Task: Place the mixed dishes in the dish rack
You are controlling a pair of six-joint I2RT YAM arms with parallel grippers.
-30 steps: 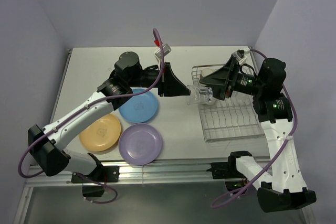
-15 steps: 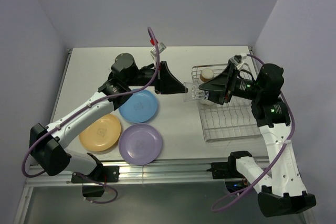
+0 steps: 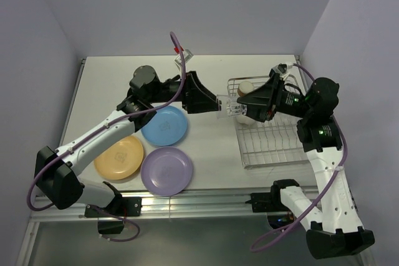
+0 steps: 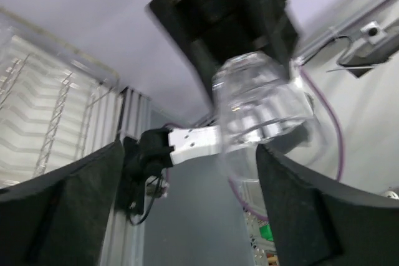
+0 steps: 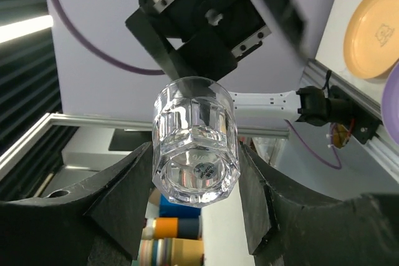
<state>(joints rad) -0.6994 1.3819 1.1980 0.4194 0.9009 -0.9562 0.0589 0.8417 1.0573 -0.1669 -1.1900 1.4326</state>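
Handover hangs centre-right in the top view: clear glass [image 3: 232, 109] lies level, long axis arm to arm, pinched by my right gripper [image 5: 194, 179], left gripper [image 4: 188, 149] jaws wide, dish rack [image 3: 274, 149] just to its right.

3 plates, left: blue plate [image 3: 164, 126], orange-yellow plate [image 3: 119, 157], purple plate [image 3: 166, 170]. 1 clear glass [image 3: 232, 109], centre. 1 dish rack [image 3: 274, 147], right. 1 brownish cup [image 3: 246, 86], at rack far-left corner. 2 arms: left arm [image 3: 100, 132], right arm [image 3: 327, 172].
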